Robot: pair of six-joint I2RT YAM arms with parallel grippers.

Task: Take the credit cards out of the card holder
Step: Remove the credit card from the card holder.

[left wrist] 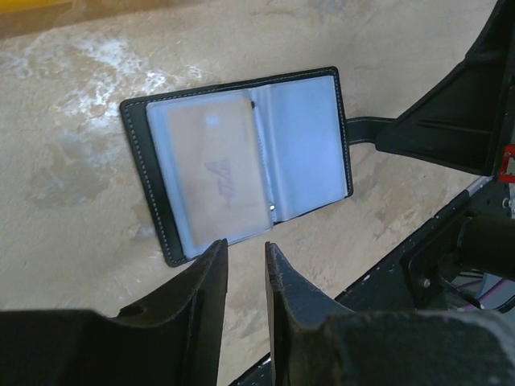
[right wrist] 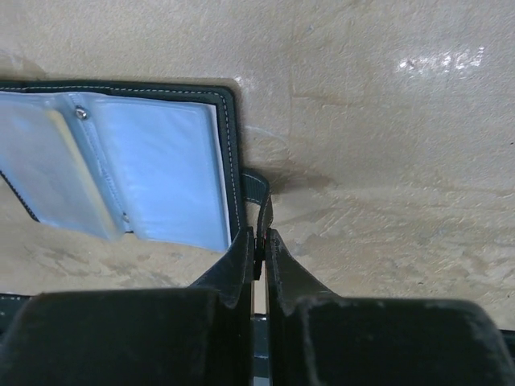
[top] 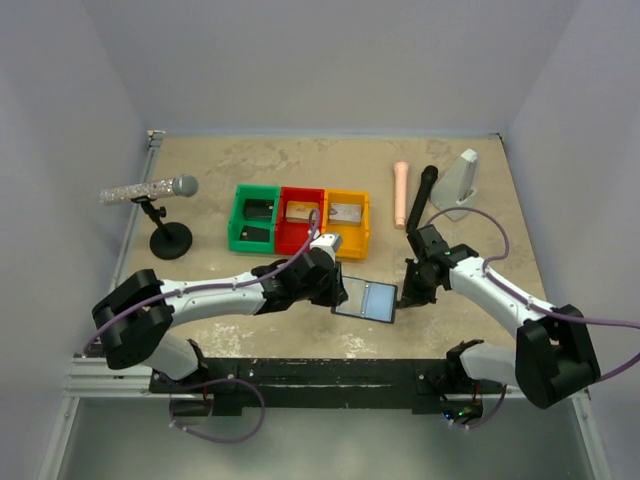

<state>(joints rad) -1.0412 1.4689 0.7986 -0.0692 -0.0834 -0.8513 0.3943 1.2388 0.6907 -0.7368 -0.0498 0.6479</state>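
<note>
The card holder point(top: 366, 300) lies open on the table between both arms, its pale grey-blue sleeves point(left wrist: 302, 137) facing up. A tan credit card point(left wrist: 216, 173) sits inside the left sleeve; its edge point(right wrist: 71, 173) also shows in the right wrist view. My left gripper point(left wrist: 245, 251) hovers just off the holder's near edge, open by a narrow gap with nothing between the fingers. My right gripper point(right wrist: 261, 235) is shut on the holder's small black side tab point(left wrist: 364, 129), at the holder's right side point(right wrist: 229, 161).
Joined green point(top: 253, 217), red point(top: 301, 235) and yellow point(top: 348, 232) bins stand behind the holder, each with a small flat card in it. A microphone point(top: 150, 189) on a stand is at the left. A pink cylinder point(top: 401, 195), a black handle point(top: 426, 192) and a grey wedge point(top: 464, 180) are at the back right.
</note>
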